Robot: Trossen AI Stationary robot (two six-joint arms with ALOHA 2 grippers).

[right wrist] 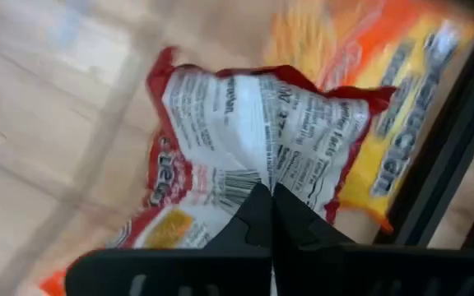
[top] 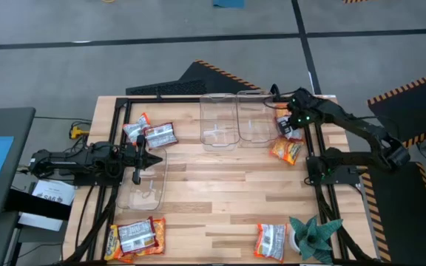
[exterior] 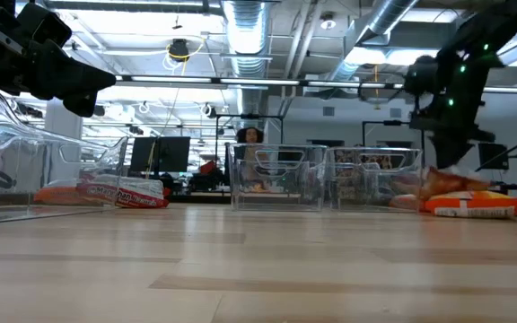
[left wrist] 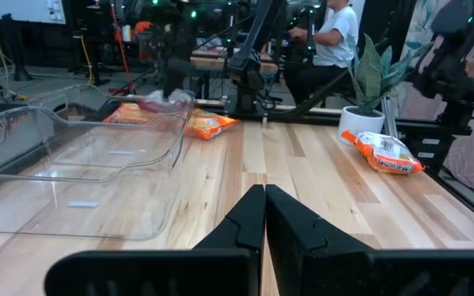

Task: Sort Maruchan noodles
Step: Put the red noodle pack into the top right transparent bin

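The Maruchan noodles lie scattered. Two white-red packets (top: 152, 134) sit by the table's far left, a stack (top: 134, 236) lies near left, and one packet (top: 271, 240) lies near right. An orange packet (top: 285, 151) lies at the right edge. My right gripper (top: 288, 124) (right wrist: 267, 201) stands over that edge, beside the far clear bins, shut on a white-red packet (right wrist: 253, 123). My left gripper (top: 156, 157) (left wrist: 264, 205) is shut on nothing and hovers above the left clear bin (top: 143, 183). My right gripper pinches the white-red packet between its two fingers at a raised crease in the middle of its printed back (right wrist: 262, 168), coming from above and pointing down. The plastic puckers up toward the fingertips. An orange packet (right wrist: 401, 123) lies under it; I cannot tell whether the held packet is lifted clear.
Two clear bins (top: 219, 122) (top: 256, 118) stand side by side at the table's far middle. A teal spiky plant (top: 313, 235) stands at the near right corner. Black frame rails (top: 318, 185) run along the table's sides. Bare wood stretches across the middle.
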